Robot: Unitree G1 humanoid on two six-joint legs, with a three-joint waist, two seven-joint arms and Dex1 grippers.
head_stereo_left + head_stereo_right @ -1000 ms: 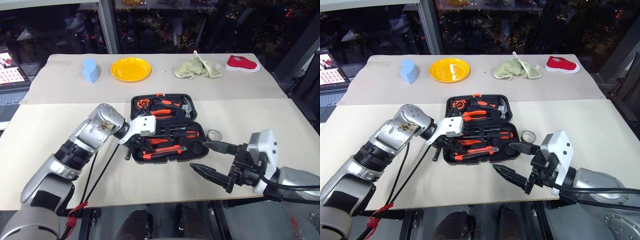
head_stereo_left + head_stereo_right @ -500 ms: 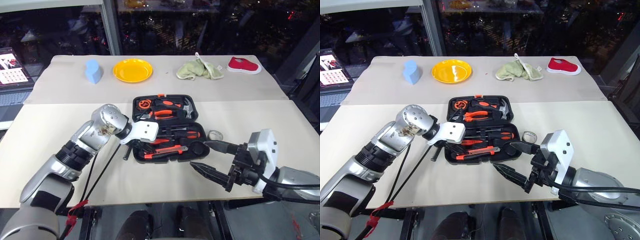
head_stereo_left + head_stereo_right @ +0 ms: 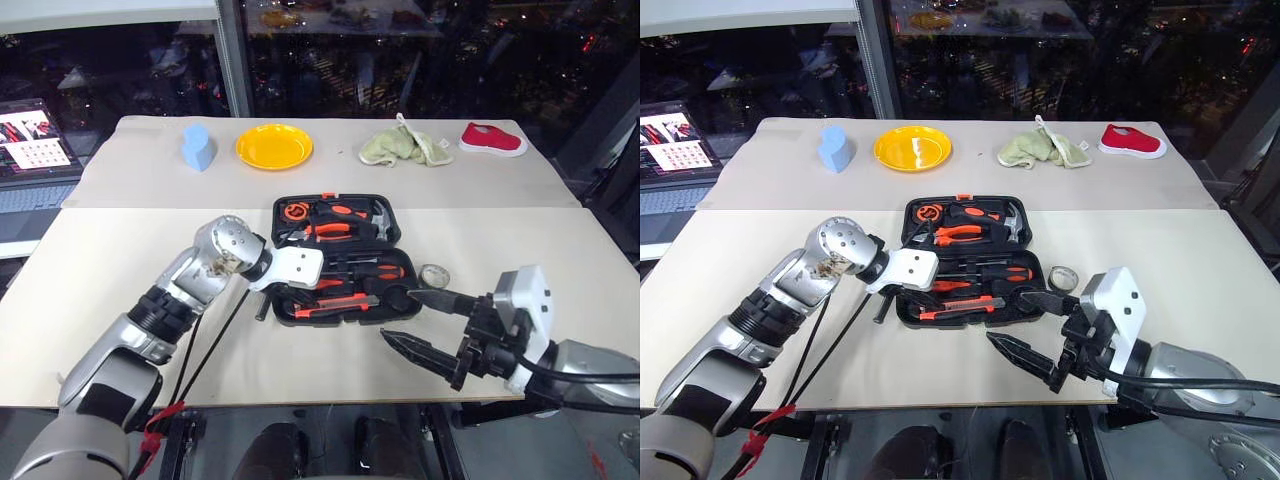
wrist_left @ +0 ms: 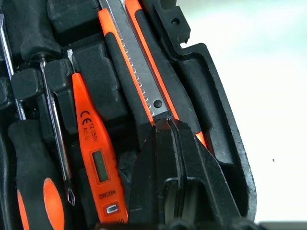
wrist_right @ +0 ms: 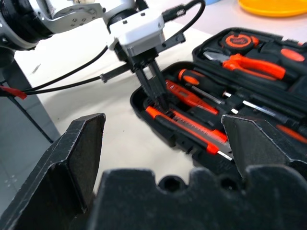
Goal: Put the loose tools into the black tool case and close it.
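Black moulded plastic tool case lying open at the middle of the beige desk, lid half at twelve o'clock. Inside the near half: orange-black utility knife, slim orange tester screwdriver beside it, orange-and-black-handled screwdrivers toward twelve o'clock. Left pincer pressed together, tips touching the knife's end at the case's nine o'clock edge. Small tape roll on the desk just off the case's three o'clock side. Right pincer spread wide apart, hovering at five o'clock of the case, holding nothing. Yellow round plate far off at eleven o'clock.
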